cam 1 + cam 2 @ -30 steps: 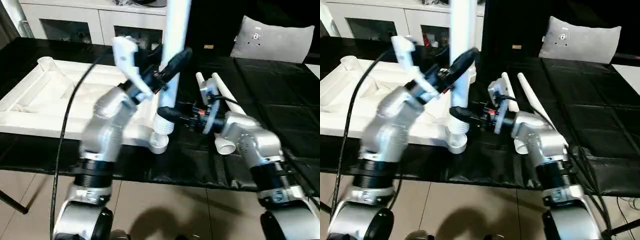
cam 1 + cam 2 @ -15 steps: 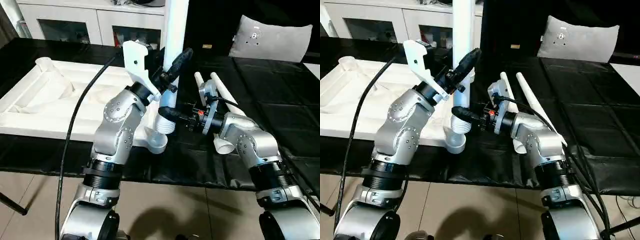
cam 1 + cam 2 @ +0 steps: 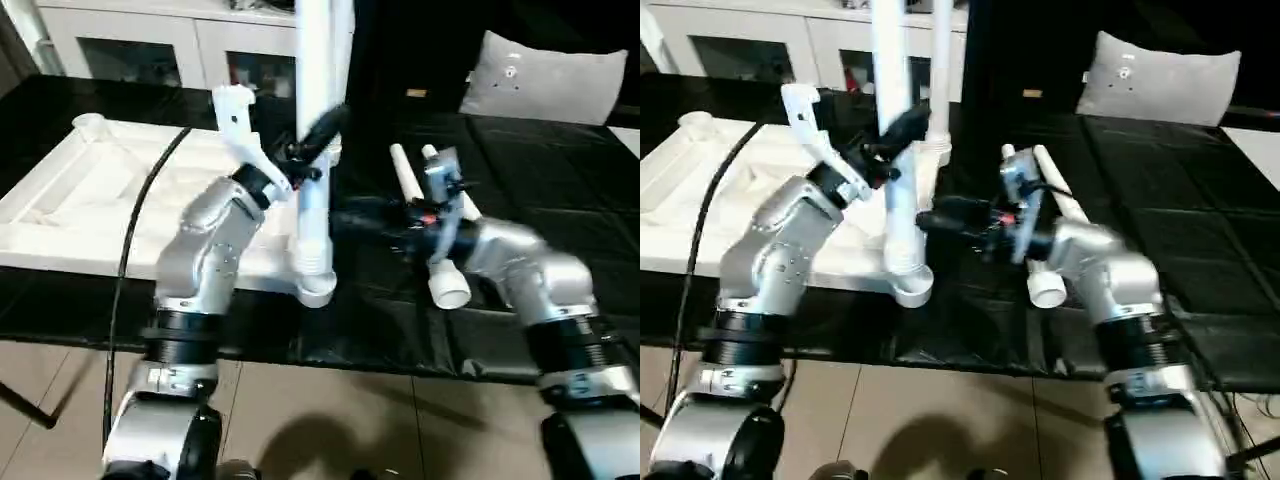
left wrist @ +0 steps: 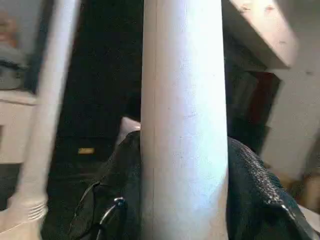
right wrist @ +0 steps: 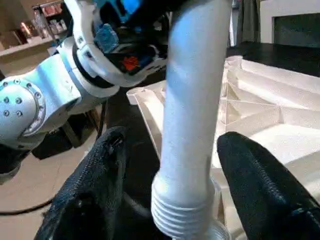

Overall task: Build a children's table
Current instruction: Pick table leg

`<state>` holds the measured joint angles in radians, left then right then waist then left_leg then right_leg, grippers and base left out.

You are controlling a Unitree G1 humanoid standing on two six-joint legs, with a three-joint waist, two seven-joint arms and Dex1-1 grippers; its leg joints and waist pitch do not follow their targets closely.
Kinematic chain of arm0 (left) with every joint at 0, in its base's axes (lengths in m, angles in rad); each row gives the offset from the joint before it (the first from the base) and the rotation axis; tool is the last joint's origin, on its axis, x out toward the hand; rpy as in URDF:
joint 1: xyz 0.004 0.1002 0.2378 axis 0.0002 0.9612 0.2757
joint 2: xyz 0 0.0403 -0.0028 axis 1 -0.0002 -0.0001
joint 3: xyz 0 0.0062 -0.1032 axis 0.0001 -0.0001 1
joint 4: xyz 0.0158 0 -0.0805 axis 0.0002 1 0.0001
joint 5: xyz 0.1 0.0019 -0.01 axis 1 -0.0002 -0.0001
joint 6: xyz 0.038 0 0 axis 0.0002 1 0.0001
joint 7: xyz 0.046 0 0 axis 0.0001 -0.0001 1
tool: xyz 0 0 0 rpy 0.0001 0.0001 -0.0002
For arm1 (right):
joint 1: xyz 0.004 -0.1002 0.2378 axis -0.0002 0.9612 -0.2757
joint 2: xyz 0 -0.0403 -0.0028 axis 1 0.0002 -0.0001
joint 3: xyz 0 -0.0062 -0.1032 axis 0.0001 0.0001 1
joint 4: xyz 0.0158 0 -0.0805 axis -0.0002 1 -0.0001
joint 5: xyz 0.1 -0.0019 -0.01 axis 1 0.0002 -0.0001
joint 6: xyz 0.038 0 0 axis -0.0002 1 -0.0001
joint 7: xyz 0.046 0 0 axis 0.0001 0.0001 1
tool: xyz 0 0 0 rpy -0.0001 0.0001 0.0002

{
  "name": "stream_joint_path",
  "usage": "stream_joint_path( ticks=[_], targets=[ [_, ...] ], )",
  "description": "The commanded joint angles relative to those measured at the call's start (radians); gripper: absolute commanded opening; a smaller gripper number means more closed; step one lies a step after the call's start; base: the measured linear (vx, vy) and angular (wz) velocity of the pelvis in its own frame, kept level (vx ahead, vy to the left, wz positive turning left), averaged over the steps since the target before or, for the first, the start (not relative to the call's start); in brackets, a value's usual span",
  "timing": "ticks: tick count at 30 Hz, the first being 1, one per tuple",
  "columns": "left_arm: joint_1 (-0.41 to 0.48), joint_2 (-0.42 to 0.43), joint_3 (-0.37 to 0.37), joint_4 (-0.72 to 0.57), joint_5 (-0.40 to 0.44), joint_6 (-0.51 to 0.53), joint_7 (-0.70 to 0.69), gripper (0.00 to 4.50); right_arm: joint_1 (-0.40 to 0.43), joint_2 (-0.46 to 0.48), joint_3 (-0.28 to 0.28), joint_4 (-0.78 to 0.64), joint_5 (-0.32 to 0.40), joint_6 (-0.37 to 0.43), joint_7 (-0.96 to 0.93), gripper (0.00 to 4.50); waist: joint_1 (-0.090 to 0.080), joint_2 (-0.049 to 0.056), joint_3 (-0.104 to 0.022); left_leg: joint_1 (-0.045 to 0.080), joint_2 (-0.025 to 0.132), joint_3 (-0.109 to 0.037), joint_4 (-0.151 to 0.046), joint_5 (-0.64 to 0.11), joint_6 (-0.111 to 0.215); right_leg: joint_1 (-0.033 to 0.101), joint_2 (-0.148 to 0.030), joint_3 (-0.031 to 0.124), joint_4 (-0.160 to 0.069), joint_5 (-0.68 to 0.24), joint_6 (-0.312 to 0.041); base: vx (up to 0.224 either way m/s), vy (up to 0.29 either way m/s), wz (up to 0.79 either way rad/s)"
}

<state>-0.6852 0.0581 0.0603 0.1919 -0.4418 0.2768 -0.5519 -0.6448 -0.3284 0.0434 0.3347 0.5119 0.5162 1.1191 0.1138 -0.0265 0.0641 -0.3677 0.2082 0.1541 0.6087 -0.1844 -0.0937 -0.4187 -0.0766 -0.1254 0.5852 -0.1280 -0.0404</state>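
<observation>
The children's table top [image 3: 90, 200] lies upside down on the black table, ribbed side up. One white leg [image 3: 313, 200] stands upright with its threaded end at the near corner socket [image 3: 316, 291]. My left gripper [image 3: 316, 148] is shut on this leg partway up, and its fingers [image 4: 250, 185] press both sides. My right gripper [image 3: 930, 218] sits low by the leg's threaded end, open. Its fingers [image 5: 95, 190] stand apart from the leg [image 5: 192, 115] on either side. A second leg [image 3: 938, 80] stands upright at the far corner.
Two loose legs [image 3: 432, 215] lie on the black table to the right, behind my right forearm. A grey cushion [image 3: 555, 75] sits at the back right. A white cabinet [image 3: 150, 45] with glass doors stands behind. A black cable [image 3: 135, 240] hangs along my left arm.
My right gripper's fingers have spread off the leg's lower end. The leg now stands straighter, with its threaded end lower at the corner socket. The left gripper keeps its hold.
</observation>
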Motion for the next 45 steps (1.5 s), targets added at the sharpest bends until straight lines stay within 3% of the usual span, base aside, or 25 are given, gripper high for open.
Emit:
stream_joint_path(
  ticks=[1,5,12,17,32,34,36,39,45],
  targets=[
    [-0.02,-0.004,-0.033,-0.05,-0.029,0.013,-0.046,1.79,-0.03,-0.016,0.014,-0.003,-0.017,0.0,0.014,3.33,0.002,-0.005,-0.087,0.001,0.018,0.006,-0.063,-0.133,0.054,0.07,-0.067,0.045,-0.075,-0.406,-0.064,0.0,0.0,0.0],
    [-0.015,-0.004,-0.049,-0.077,-0.059,0.032,-0.083,1.79,-0.038,-0.015,0.023,0.001,-0.022,0.0,0.02,3.34,0.002,-0.006,-0.084,0.001,0.019,0.006,-0.064,-0.142,0.051,0.07,-0.067,0.046,-0.074,-0.404,-0.077,0.0,0.0,0.0],
    [-0.005,0.003,-0.069,-0.112,-0.078,0.056,-0.138,1.79,-0.038,-0.027,0.056,0.001,-0.04,0.013,0.055,3.34,0.001,-0.006,-0.085,-0.001,0.017,0.007,-0.063,-0.139,0.05,0.072,-0.066,0.046,-0.077,-0.424,-0.056,0.0,0.0,0.0],
    [0.004,0.007,-0.076,-0.134,-0.095,0.064,-0.158,1.79,-0.035,-0.028,0.061,0.002,-0.042,0.013,0.061,3.34,0.0,-0.006,-0.084,0.0,0.017,0.007,-0.063,-0.138,0.05,0.07,-0.064,0.046,-0.075,-0.412,-0.064,0.0,0.0,0.0],
    [0.013,-0.002,-0.096,-0.147,-0.088,0.073,-0.161,1.79,-0.024,-0.019,0.072,-0.001,-0.058,-0.004,0.071,3.34,0.0,-0.004,-0.085,0.0,0.017,0.006,-0.063,-0.143,0.048,0.071,-0.063,0.045,-0.077,-0.419,-0.057,0.0,0.0,0.0],
    [0.015,-0.002,-0.102,-0.149,-0.084,0.073,-0.163,1.79,-0.025,-0.016,0.07,0.0,-0.056,-0.005,0.071,2.99,0.0,-0.005,-0.085,0.001,0.017,0.007,-0.063,-0.141,0.049,0.071,-0.063,0.045,-0.076,-0.414,-0.059,0.0,0.0,0.0],
    [0.02,-0.003,-0.107,-0.151,-0.08,0.072,-0.164,1.79,-0.024,-0.015,0.069,-0.003,-0.051,-0.001,0.076,2.99,-0.001,-0.004,-0.084,0.0,0.017,0.007,-0.063,-0.145,0.049,0.071,-0.063,0.045,-0.077,-0.416,-0.061,0.0,0.0,0.0],
    [0.02,-0.003,-0.107,-0.151,-0.079,0.072,-0.165,1.79,-0.023,-0.015,0.068,-0.006,-0.045,0.004,0.083,2.56,-0.001,-0.004,-0.085,0.001,0.017,0.007,-0.063,-0.147,0.048,0.071,-0.063,0.045,-0.078,-0.421,-0.058,0.0,0.0,0.0],
    [0.021,-0.001,-0.109,-0.153,-0.078,0.072,-0.164,1.79,-0.016,-0.017,0.07,-0.013,-0.042,0.01,0.09,2.12,-0.001,-0.003,-0.085,0.001,0.018,0.006,-0.063,-0.145,0.048,0.072,-0.063,0.045,-0.077,-0.414,-0.06,0.0,0.0,0.0]
  ],
)
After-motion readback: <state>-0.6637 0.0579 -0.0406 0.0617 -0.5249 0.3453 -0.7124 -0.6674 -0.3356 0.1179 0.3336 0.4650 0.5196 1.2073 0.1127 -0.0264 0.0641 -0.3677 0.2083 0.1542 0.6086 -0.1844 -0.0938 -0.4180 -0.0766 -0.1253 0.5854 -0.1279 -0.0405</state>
